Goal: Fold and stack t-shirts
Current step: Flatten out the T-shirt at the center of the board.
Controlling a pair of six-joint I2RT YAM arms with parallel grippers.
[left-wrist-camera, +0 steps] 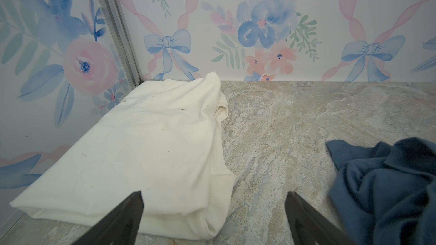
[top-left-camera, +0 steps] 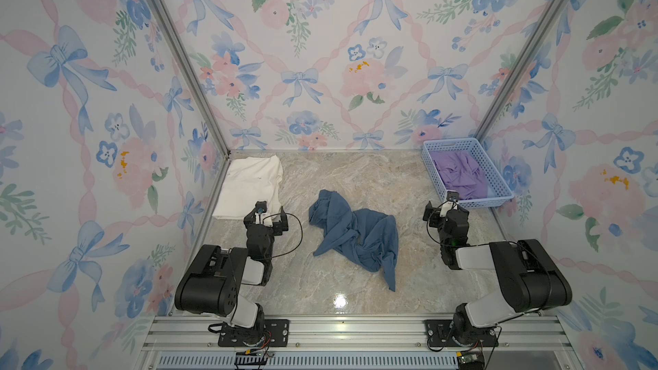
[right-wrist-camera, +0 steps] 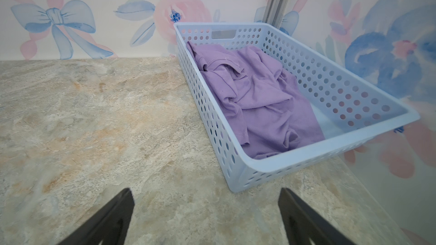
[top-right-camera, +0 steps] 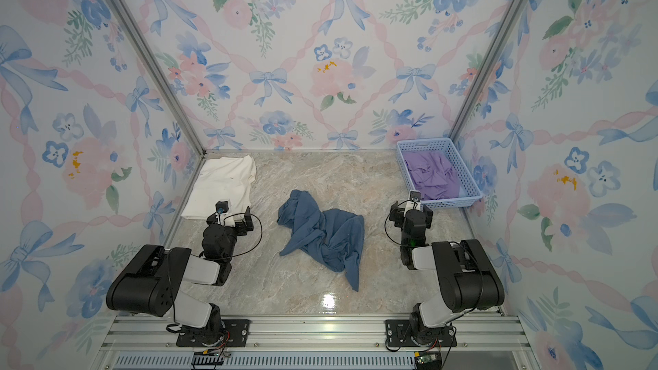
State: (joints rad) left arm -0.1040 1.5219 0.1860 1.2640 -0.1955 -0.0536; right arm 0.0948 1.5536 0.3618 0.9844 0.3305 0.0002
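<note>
Far left corner, the folded cream-white t-shirt [top-left-camera: 245, 183] is lying flat on the marble tabletop [top-left-camera: 356, 172]. The left gripper [left-wrist-camera: 213, 196] is hovering at its near edge, fingers spread wide, gripping nothing. Centre table, the slate-blue t-shirt [top-left-camera: 356, 236] is sitting crumpled. The right gripper [right-wrist-camera: 205, 193] is hanging empty, fingers apart, near the light-blue perforated basket [right-wrist-camera: 212, 119], which is holding a purple shirt [right-wrist-camera: 259, 100].

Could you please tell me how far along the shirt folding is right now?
Done: the cream-white t-shirt lies folded in the far left corner. In hand: nothing; the left gripper and right gripper are open and empty. Left: the slate-blue t-shirt is crumpled mid-table, and a purple garment sits bunched in the basket.
</note>
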